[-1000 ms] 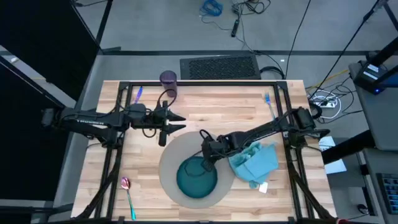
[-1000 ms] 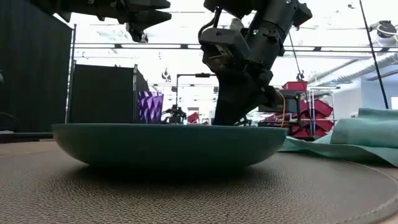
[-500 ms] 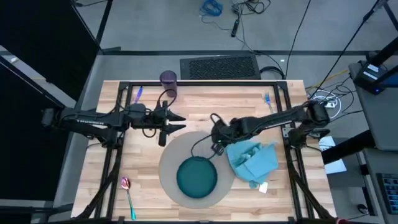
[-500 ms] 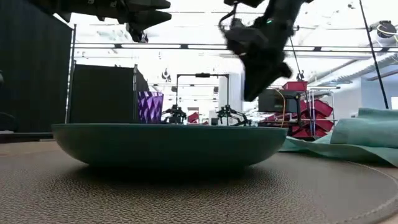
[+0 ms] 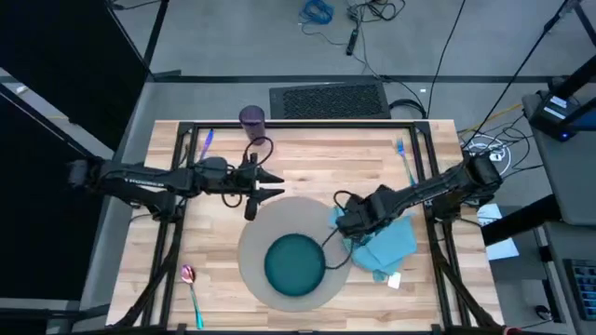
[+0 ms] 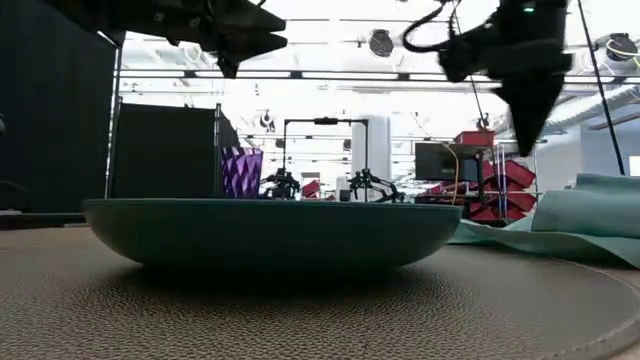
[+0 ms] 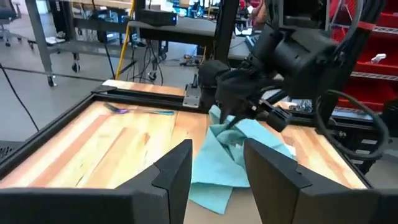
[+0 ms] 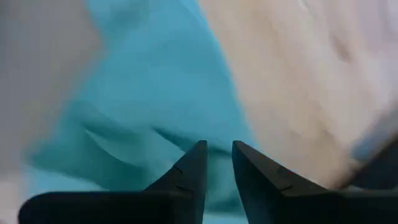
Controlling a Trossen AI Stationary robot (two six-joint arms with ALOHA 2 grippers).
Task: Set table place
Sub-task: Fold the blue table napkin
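A teal plate [image 5: 296, 263] [image 6: 270, 232] rests on the round grey mat [image 5: 261, 219] near the table's front. A crumpled light blue napkin [image 5: 386, 240] [image 8: 143, 112] lies to the right of the mat, its left part on the mat's edge. My right gripper [image 5: 343, 223] [image 6: 525, 120] hangs above the napkin's left edge, pointing down, its fingers [image 8: 219, 152] a narrow gap apart with nothing between them. My left gripper [image 5: 277, 186] [image 7: 217, 155] hovers open over the mat's far edge, pointing toward the table's right.
A purple cup [image 5: 251, 118] [image 6: 241, 172] stands at the far edge. One blue piece of cutlery [image 5: 205, 140] lies at the far left, another [image 5: 400, 149] at the far right. A pink-bowled, green-handled spoon [image 5: 191, 284] lies at the near left. Bare wood [image 5: 317, 158] shows behind the mat.
My right gripper has left the plate's far rim, risen, and swung toward the table's right until it hangs over the napkin's left edge. The plate has stayed on the mat. My left gripper has edged a little toward the right and near.
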